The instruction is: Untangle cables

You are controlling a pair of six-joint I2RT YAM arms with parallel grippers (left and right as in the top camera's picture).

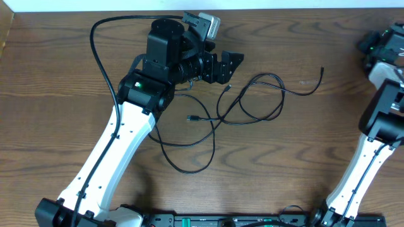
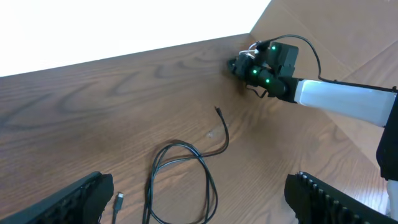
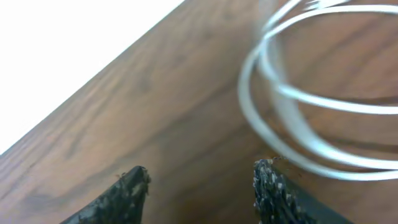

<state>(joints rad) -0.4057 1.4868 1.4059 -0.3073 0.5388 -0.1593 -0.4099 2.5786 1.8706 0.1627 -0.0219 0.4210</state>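
Long black cables (image 1: 252, 101) lie in loose, overlapping loops at the table's middle, with plug ends at the left (image 1: 190, 118) and at the far right (image 1: 322, 69). My left gripper (image 1: 227, 68) is open and empty just above and left of the loops. In the left wrist view a black loop (image 2: 180, 180) and a small plug (image 2: 119, 199) lie between its spread fingers (image 2: 199, 208). My right gripper (image 1: 379, 44) is at the far right edge. In the right wrist view it is open (image 3: 202, 183), with blurred white cable loops (image 3: 298, 93) on the table just beyond its right finger.
The left arm's thick black wire (image 1: 101, 50) arcs over the table's left rear. The right arm (image 2: 336, 99) shows in the left wrist view near the table's back edge (image 2: 124, 53). The table's back edge also shows in the right wrist view (image 3: 93, 81).
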